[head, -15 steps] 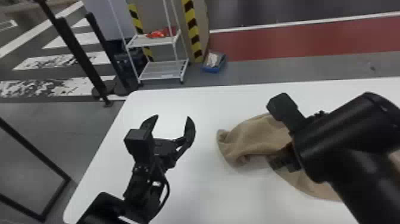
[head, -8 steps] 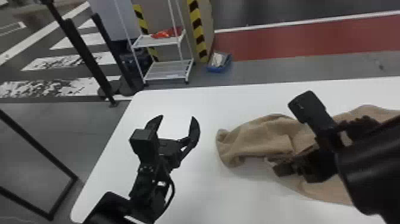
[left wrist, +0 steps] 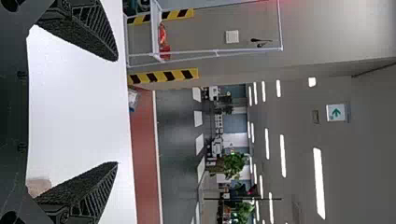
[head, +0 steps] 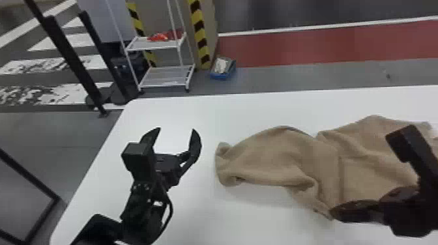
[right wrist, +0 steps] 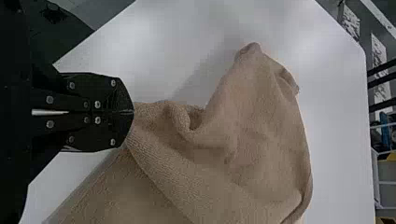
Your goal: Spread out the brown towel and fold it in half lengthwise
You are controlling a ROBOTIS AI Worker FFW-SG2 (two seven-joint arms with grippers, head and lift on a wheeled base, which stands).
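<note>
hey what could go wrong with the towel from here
The right tool pinches only an edge of the brown towel, which might slip out. The left tool stands open, off the towel, so a pull could drag it instead of spreading it. Rumples could get trapped in the lengthwise fold.

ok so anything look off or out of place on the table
Nothing looks spilled or damaged. The brown towel lies bunched and wrinkled on the table, its near edge pinched in the right gripper, which fits a towel not yet spread out.
</note>
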